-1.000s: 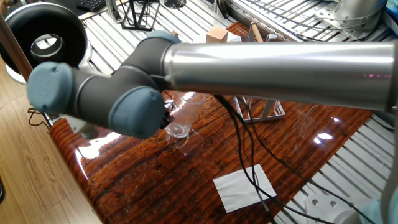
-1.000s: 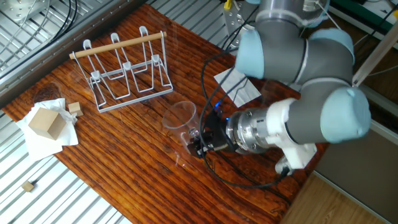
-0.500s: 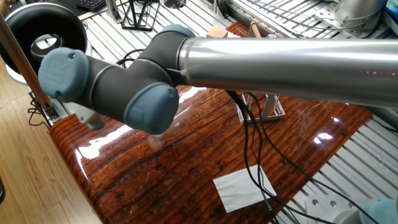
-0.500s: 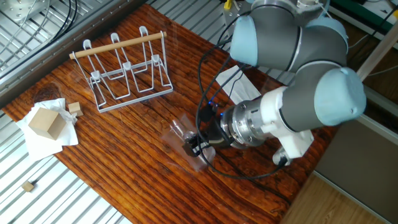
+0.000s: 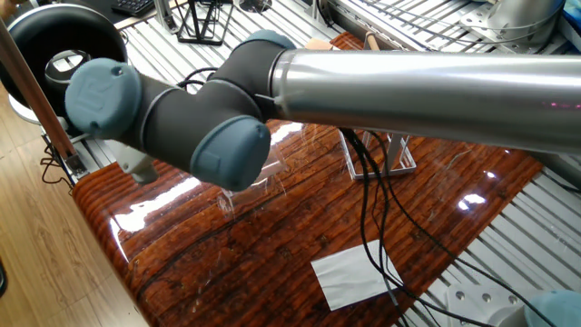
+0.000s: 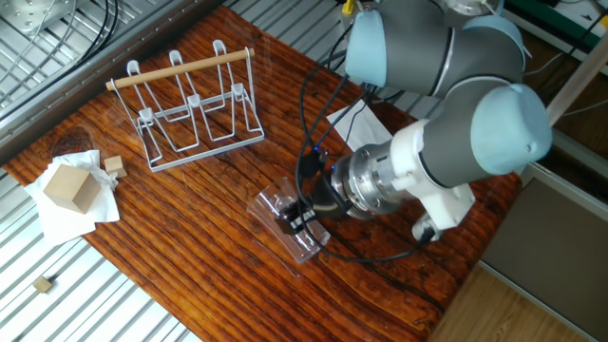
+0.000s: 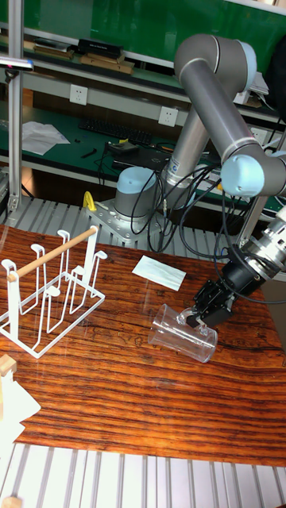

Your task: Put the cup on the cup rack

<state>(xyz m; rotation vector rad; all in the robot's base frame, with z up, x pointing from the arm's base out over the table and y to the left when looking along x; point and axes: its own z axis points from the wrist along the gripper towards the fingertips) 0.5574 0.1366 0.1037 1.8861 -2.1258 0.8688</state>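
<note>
We see the black two-finger gripper [image 7: 193,317] clamped on the clear glass mug by its handle, cup tipped near-horizontal above the wooden table [image 7: 119,397], well apart from the white wire cup rack [image 7: 49,287].

From one fixed view the table [image 5: 227,263] is seen close and high, much of it blocked by the arm [image 5: 408,82]. From the other fixed view it is looked down on steeply from the opposite side. In the tall fixed view it is faced lower, toward the far shelves. The cup rack [image 6: 190,104] and table are shared by all three.
</note>
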